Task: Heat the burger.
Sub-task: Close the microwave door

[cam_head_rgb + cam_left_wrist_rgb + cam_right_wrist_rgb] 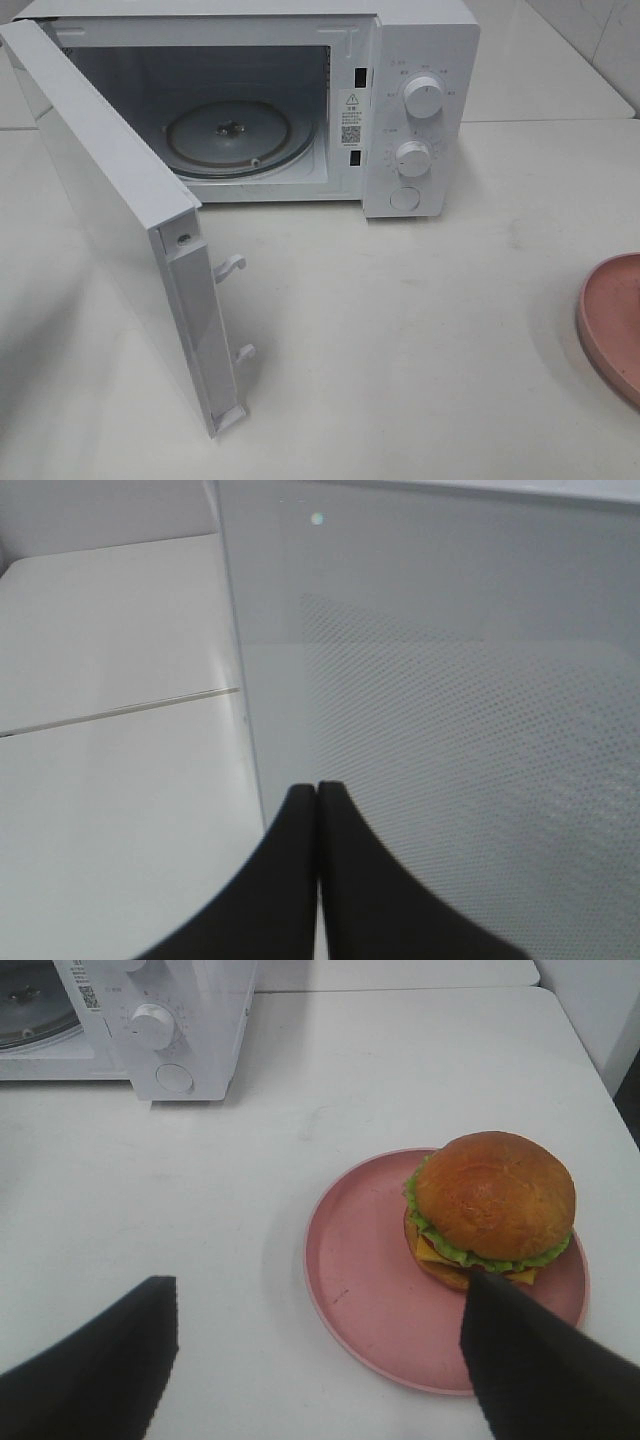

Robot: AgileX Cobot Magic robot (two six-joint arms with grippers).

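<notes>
The burger [492, 1205], with a golden-brown bun, green lettuce and yellow cheese, sits on a pink plate [370, 1270] in the right wrist view. My right gripper [318, 1305] is open and hovers above the table beside the plate, one finger [520, 1355] over the plate's edge near the burger. In the exterior high view only the plate's edge [610, 320] shows at the far right; the burger is out of view there. My left gripper [318, 792] is shut and empty, its tips close to the microwave door's perforated panel [450, 700]. Neither gripper shows in the exterior high view.
A white microwave [425, 60] stands at the back, also seen in the right wrist view [190, 1020]. Its door [110, 220] is swung wide open toward the front left. A glass turntable [230, 135] lies inside. Two knobs [423, 98] and a button are on its right panel.
</notes>
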